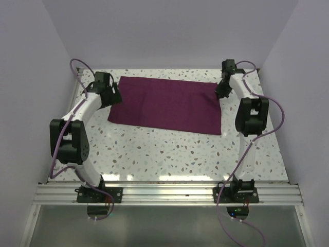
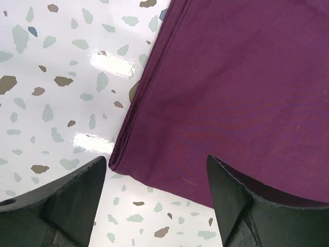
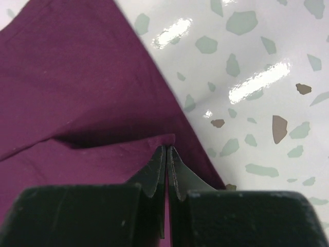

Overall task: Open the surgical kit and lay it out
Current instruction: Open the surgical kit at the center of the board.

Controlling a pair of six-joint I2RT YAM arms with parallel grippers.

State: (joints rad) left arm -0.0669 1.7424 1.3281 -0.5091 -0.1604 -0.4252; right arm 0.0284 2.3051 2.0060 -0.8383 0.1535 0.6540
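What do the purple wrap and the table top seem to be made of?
The purple wrap looks like woven cloth, matte: soft folds, a layered folded edge, no glare. The table top looks hard and glossy, terrazzo-patterned, white with grey and brown flecks; bright reflections show the polish. Real stone or printed laminate: cannot tell.

White speckled tabletop point(image 1: 169, 154), flecked grey-green and brown, glossy with bright glare patches; plain pale walls point(image 1: 169, 31) behind it and at both its sides; ribbed aluminium rail point(image 1: 169, 193) along its near edge, dull grey panel point(image 1: 164, 226) just beyond that edge.
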